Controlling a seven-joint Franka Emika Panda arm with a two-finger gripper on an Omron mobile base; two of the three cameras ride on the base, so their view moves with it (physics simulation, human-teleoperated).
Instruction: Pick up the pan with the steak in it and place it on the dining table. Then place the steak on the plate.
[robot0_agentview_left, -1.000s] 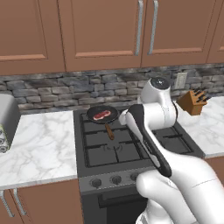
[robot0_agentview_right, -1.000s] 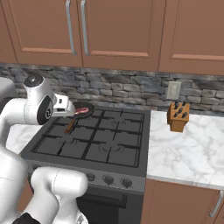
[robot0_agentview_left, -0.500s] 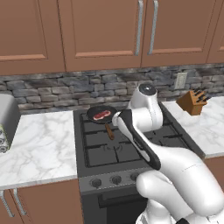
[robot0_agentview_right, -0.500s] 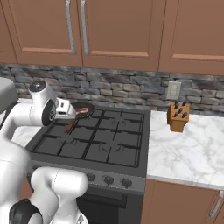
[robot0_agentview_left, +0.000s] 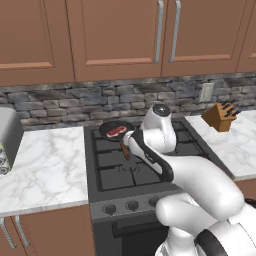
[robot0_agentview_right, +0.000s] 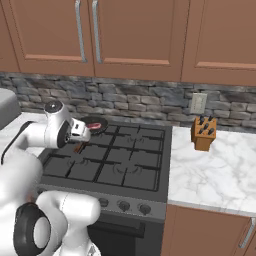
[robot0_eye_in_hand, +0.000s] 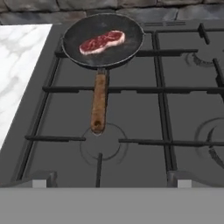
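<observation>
The black pan (robot0_eye_in_hand: 103, 26) sits on the stove's back left burner, its brown wooden handle (robot0_eye_in_hand: 99, 103) pointing toward me. The red-pink steak (robot0_eye_in_hand: 101, 42) lies flat in the pan's middle. My gripper (robot0_eye_in_hand: 109, 180) hovers above the front left burner, short of the handle's end, open, with nothing between its fingers (robot0_eye_in_hand: 41, 179). In the left base view the pan (robot0_agentview_left: 111, 129) and steak (robot0_agentview_left: 116, 131) lie just left of my wrist. In the right base view the pan (robot0_agentview_right: 95, 124) sits right behind the hand. The dining table and the plate are out of view.
The black gas stove (robot0_agentview_left: 145, 165) has raised grates. White marble counter (robot0_agentview_left: 45, 165) flanks it on both sides. A toaster (robot0_agentview_left: 7, 135) stands at far left, a wooden knife block (robot0_agentview_right: 203, 133) at right. Stone backsplash and wooden cabinets rise behind.
My arm has swung left and down across the stove toward the pan's handle. The pan and steak have not moved.
</observation>
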